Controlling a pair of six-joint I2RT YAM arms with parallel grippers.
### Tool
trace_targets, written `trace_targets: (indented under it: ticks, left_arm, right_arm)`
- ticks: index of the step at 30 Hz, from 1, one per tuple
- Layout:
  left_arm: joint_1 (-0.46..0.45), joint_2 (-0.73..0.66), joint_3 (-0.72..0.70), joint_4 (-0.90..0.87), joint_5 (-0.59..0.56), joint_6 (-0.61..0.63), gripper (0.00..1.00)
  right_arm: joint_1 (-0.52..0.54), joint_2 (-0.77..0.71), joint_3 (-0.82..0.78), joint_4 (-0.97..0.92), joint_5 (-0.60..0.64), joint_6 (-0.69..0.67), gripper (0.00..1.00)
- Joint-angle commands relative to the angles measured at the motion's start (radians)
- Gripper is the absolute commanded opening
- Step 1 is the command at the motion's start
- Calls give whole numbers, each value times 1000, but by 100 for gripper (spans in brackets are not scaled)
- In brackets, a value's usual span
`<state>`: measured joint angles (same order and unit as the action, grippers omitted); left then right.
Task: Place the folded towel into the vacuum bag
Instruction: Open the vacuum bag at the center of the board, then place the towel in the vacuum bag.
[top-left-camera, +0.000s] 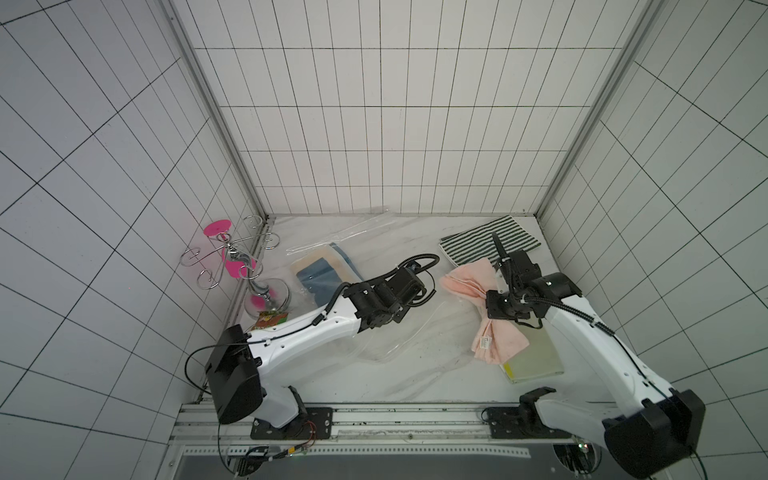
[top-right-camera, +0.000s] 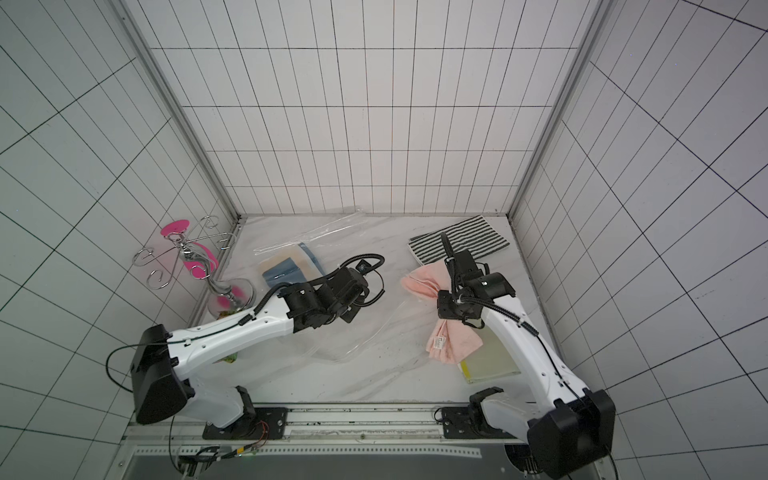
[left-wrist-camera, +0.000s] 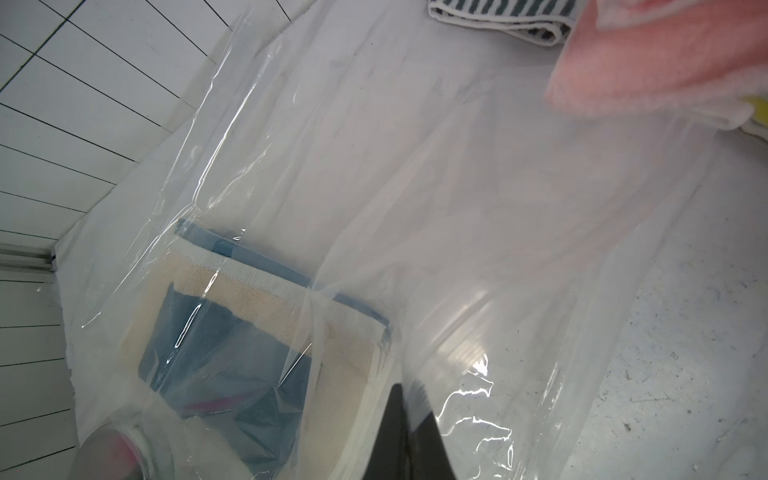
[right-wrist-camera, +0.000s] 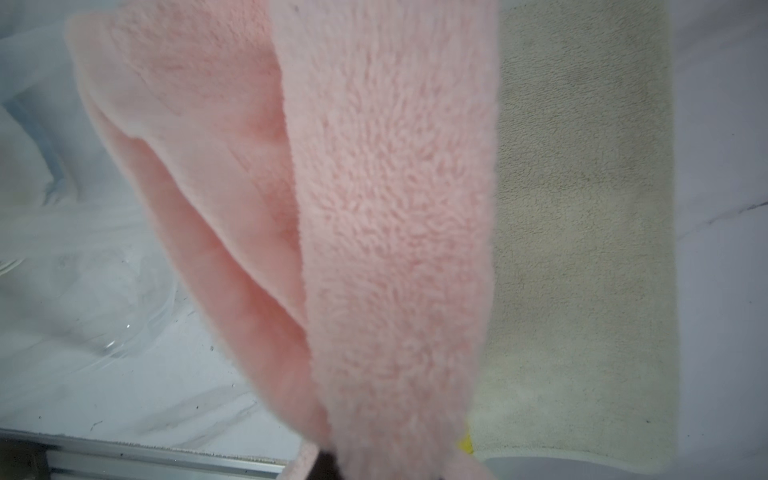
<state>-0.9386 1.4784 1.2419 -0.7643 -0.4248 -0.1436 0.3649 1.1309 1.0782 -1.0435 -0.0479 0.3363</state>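
Status: mid-transfer, towel not yet in. Your right gripper (right-wrist-camera: 332, 465) is clamped on the soft pink fleecy towel (top-left-camera: 498, 343), pinching it near the middle so both ends droop like a bow. It hangs at the right of the white marble-look tabletop (top-left-camera: 415, 382), over a flat pale beige towel (top-left-camera: 536, 359); you cannot tell whether its low end touches that one. Your left gripper (left-wrist-camera: 401, 432) is closed on the right-hand edge of the large, crinkly, transparent plastic vacuum bag (left-wrist-camera: 415, 187), holding that lip up off the table. The bag lies centre-left and reaches toward the far wall. Inside it, at the left, sit folded blue and cream towels (top-left-camera: 320, 272). A green-and-white striped towel (top-left-camera: 490, 241) lies far right, outside the bag. A chrome wire stand with pink discs (top-left-camera: 232, 257) stands by the left wall. Done, by my reading: grasp, lift, mouth held. Left to do: carry the pink towel leftward under the raised lip, set it well inside, let go. The mouth looks shallow, so watch the drooping ends against the film.
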Motion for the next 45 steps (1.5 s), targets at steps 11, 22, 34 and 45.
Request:
trace_targets:
  ticks: [11, 22, 34, 45]
  left_arm:
    - [21, -2, 106, 34, 17, -53, 0]
    - [21, -63, 69, 51, 20, -64, 0]
    - [38, -124, 21, 120, 98, -75, 0]
    - [92, -112, 44, 143, 129, -64, 0]
  right_arm:
    - [519, -46, 75, -61, -1, 197, 0]
    - [610, 190, 23, 198, -65, 189, 0]
    - [614, 203, -167, 382, -102, 242, 0]
    - [655, 238, -66, 363, -152, 225, 0]
